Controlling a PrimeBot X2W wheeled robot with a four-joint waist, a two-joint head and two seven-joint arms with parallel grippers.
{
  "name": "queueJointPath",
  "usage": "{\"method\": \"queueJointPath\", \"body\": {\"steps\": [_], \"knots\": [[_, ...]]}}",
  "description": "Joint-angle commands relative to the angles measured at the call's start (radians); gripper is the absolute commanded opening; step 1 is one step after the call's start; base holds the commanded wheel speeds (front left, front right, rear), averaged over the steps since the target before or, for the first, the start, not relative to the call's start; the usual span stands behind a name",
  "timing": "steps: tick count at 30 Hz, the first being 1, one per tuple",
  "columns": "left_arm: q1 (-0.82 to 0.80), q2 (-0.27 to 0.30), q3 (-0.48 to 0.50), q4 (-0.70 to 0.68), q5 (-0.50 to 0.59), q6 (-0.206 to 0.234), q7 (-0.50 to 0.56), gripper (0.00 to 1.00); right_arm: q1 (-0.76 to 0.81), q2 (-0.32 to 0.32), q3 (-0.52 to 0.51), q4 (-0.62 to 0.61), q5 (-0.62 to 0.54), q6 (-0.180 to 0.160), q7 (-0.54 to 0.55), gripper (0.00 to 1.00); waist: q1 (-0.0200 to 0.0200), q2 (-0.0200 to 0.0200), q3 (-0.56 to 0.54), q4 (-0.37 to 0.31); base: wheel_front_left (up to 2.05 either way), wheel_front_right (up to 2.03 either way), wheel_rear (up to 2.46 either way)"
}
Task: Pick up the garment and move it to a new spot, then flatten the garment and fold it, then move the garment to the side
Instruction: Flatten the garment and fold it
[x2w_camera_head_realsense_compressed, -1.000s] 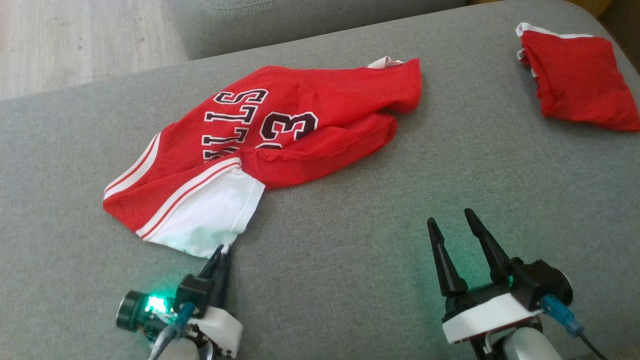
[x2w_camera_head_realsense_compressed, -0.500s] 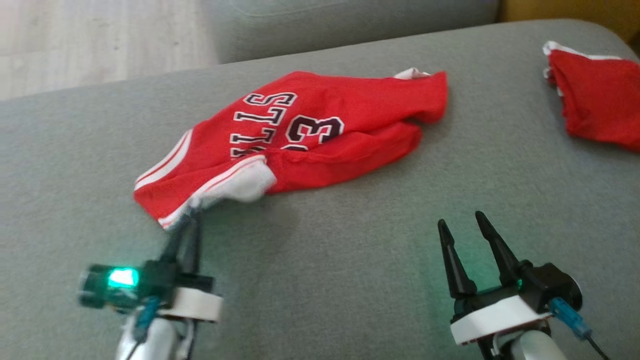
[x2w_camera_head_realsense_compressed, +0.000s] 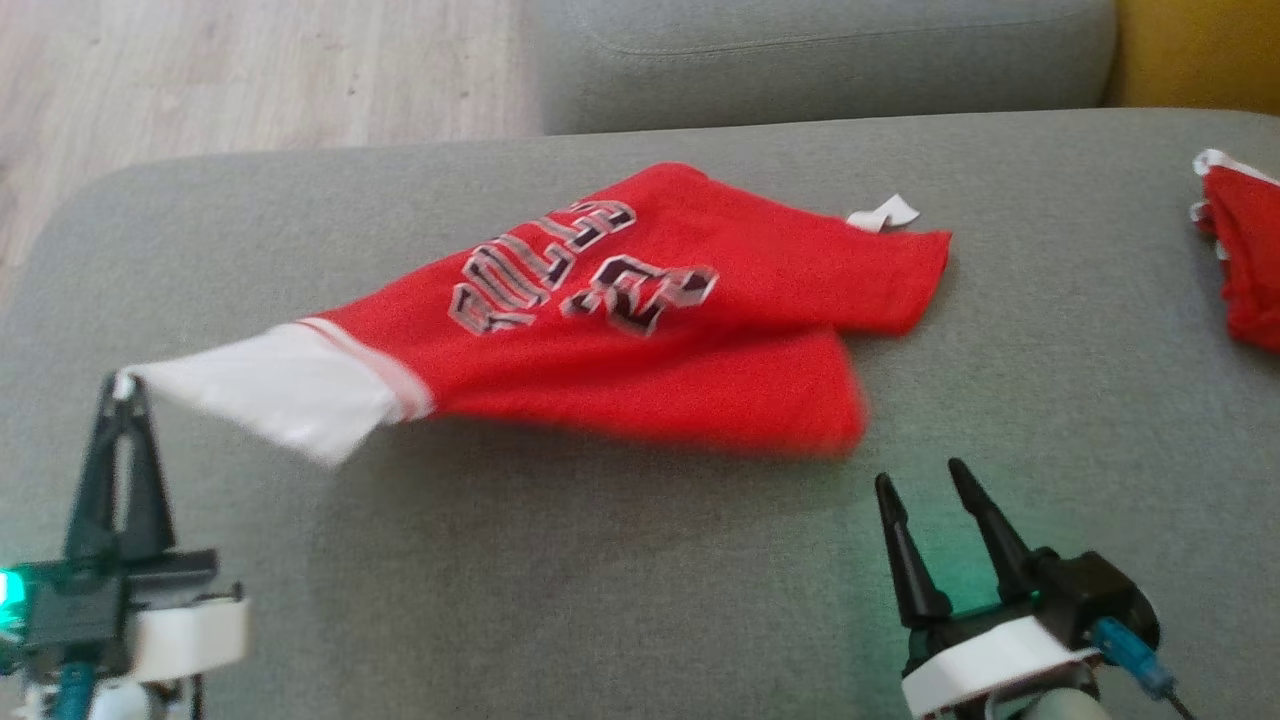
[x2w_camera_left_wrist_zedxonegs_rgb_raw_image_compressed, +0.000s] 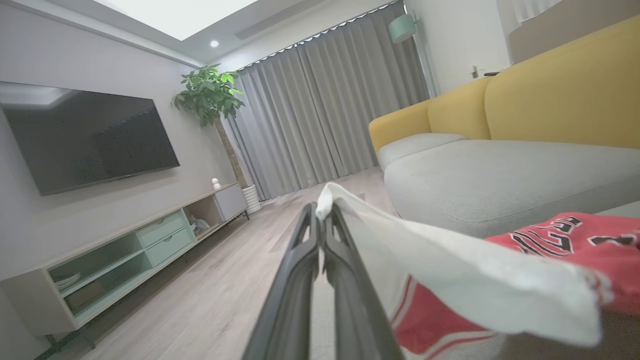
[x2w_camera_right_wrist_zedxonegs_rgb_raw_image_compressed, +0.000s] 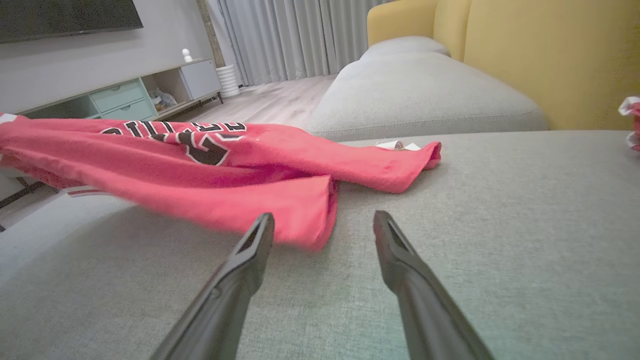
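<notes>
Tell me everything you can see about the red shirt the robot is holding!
The red shirt is soft, thin cloth with black, white-edged letters and a number, somewhat blurred. One end is a white part with red stripes, pinched in the shut left claw and raised above the grey sofa. The rest slopes down, stretched and rumpled, to the cushion, with a small white tag at its far end.

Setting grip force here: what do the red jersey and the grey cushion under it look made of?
Red jersey: thin, limp knit, likely polyester, matte; it sags in soft folds from the pinch of the left gripper. Grey cushion: woven upholstery cloth, matte, fine heathered weave visible; its filling cannot be seen.
</notes>
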Motion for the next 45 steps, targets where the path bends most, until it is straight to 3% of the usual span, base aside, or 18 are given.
{"method": "queueJointPath", "body": {"steps": [1, 14, 24, 28, 29, 30, 32, 37, 39, 40, 45], "knots": [[-0.036, 0.037, 0.057, -0.033, -0.007, 0.003, -0.005, 0.0, -0.046, -0.012, 0.029, -0.013, 0.008, -0.001, -0.004, 1.0, 0.0001, 0.0, 0.004, 0.012, 0.0, 0.0, 0.0], [-0.074, 0.028, 0.046, -0.013, -0.015, -0.019, -0.005, 0.0, -0.188, -0.086, 0.287, 0.235, 0.048, -0.001, -0.004, 1.0, 0.0001, 0.0, 0.041, 0.062, 0.0, 0.0, 0.0], [-0.085, 0.01, 0.034, -0.009, -0.009, -0.021, -0.005, 0.0, -0.226, -0.084, 0.318, 0.301, 0.046, -0.001, -0.004, 0.98, 0.0001, 0.0, 0.052, 0.08, 0.0, 0.0, 0.0], [-0.084, 0.007, 0.033, -0.009, -0.008, -0.022, -0.005, 0.0, -0.228, -0.084, 0.32, 0.309, 0.045, -0.001, -0.004, 0.8, 0.0001, 0.0, 0.053, 0.082, 0.0, 0.0, 0.0], [-0.084, 0.007, 0.033, -0.009, -0.008, -0.022, -0.005, 0.0, -0.228, -0.084, 0.32, 0.309, 0.045, -0.001, -0.004, 0.8, 0.0001, 0.0, 0.053, 0.082, 0.0, 0.0, 0.0], [-0.084, 0.005, 0.032, -0.009, -0.008, -0.023, -0.005, 0.0, -0.23, -0.083, 0.32, 0.312, 0.046, -0.001, -0.004, 0.68, 0.0001, 0.0, 0.053, 0.082, 0.0, 0.0, 0.0], [-0.084, 0.005, 0.031, -0.009, -0.008, -0.025, -0.005, 0.0, -0.23, -0.082, 0.317, 0.315, 0.044, -0.001, -0.004, 0.56, 0.0001, 0.0, 0.053, 0.083, 0.0, 0.0, 0.0], [-0.085, 0.002, 0.027, -0.011, -0.006, -0.028, -0.005, 0.0, -0.229, -0.075, 0.31, 0.322, 0.036, -0.001, -0.004, 0.34, 0.0001, 0.0, 0.049, 0.085, 0.0, 0.0, 0.0], [-0.085, 0.001, 0.026, -0.011, -0.005, -0.029, -0.005, 0.0, -0.229, -0.072, 0.307, 0.327, 0.033, -0.001, -0.004, 0.17, 0.0001, 0.0, 0.047, 0.086, 0.0, 0.0, 0.0], [-0.084, 0.0, 0.025, -0.011, -0.005, -0.03, -0.005, 0.0, -0.229, -0.072, 0.306, 0.329, 0.03, -0.001, -0.004, 0.0, 0.0001, 0.0, 0.046, 0.087, 0.0, 0.0, 0.0], [-0.084, -0.001, 0.021, -0.014, -0.001, -0.03, -0.005, 0.0, -0.227, -0.073, 0.286, 0.306, 0.012, -0.001, -0.004, 0.0, 0.0001, 0.0, 0.039, 0.088, 0.0, 0.0, 0.0]]}}
